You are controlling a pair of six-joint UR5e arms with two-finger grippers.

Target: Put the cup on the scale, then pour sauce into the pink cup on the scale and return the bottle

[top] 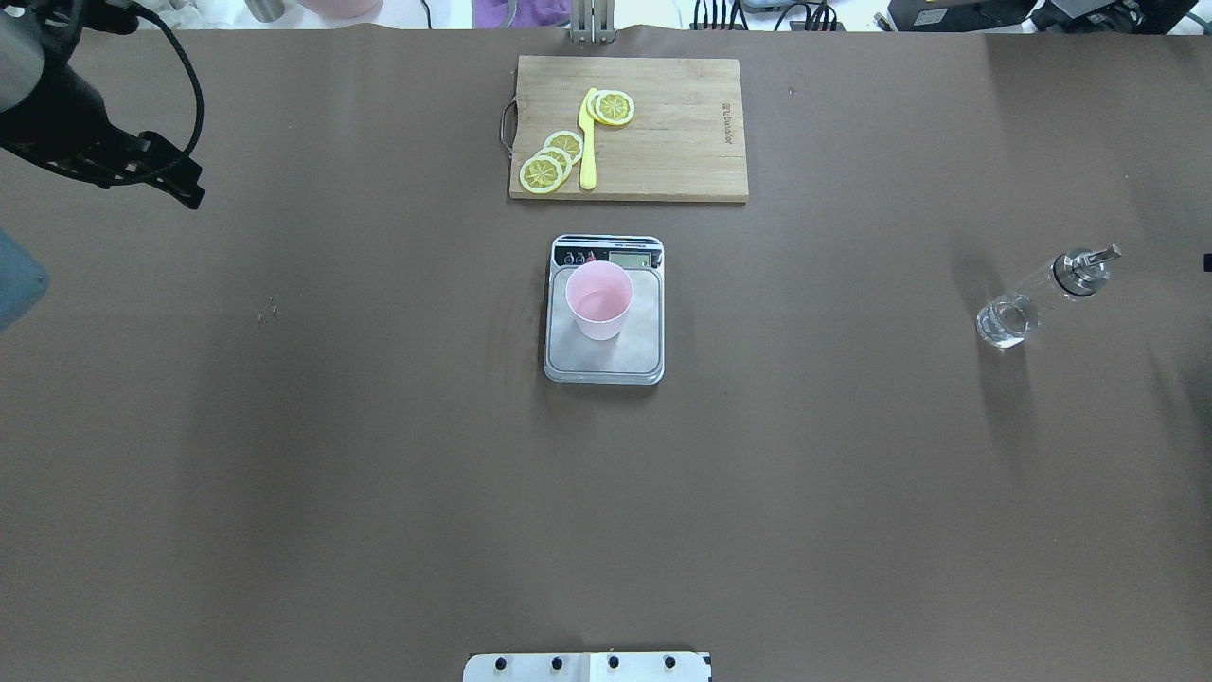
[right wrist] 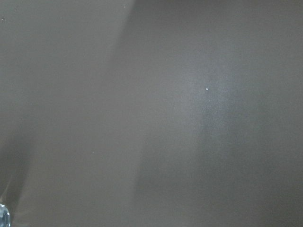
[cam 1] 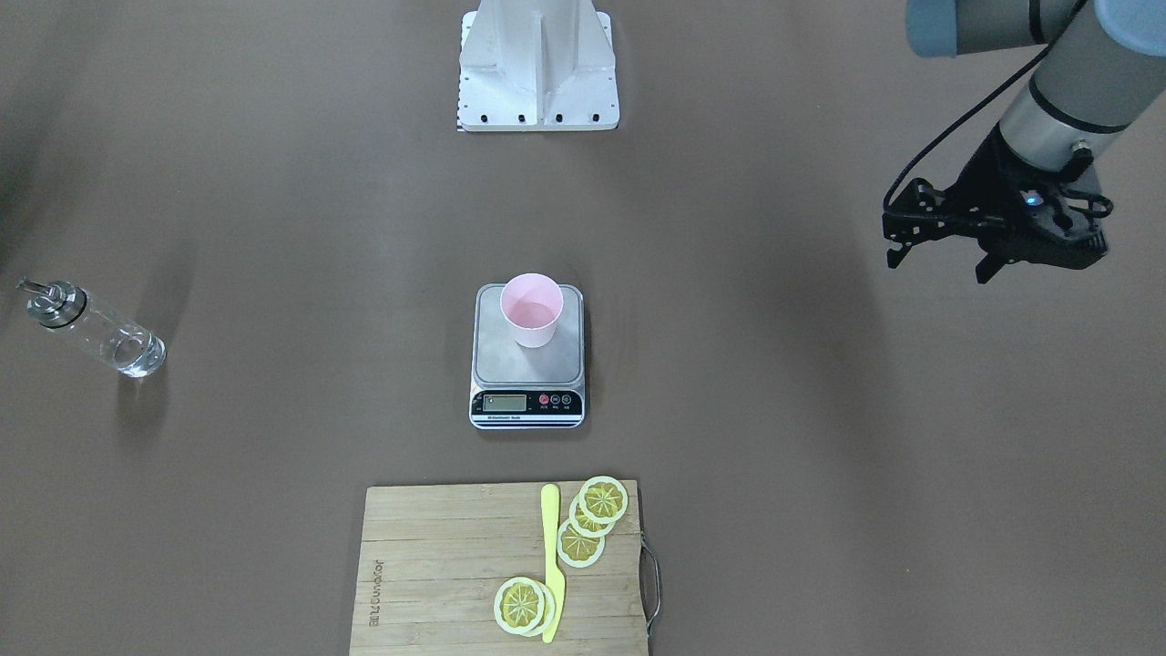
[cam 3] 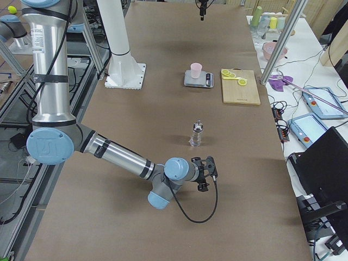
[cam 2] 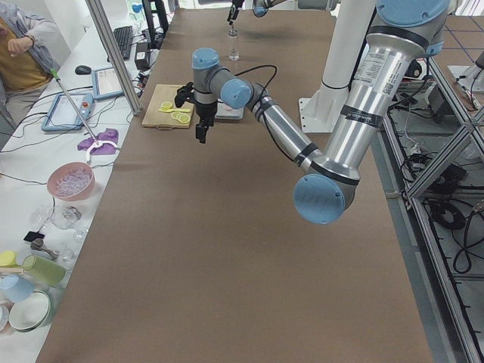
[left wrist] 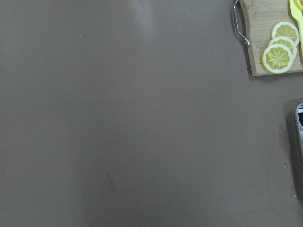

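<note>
The bottle stands upright, long axis vertical.

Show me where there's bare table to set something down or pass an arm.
Widest bare stretch: between the scale and the robot base. Also bare: between scale and bottle, and left of the scale. Tight: the strip between scale and cutting board, whose left part holds lemon slices and a yellow knife.

Robotics lab: industrial arm on pedestal, alu. frame post, operator tablets, paper-covered surface.
</note>
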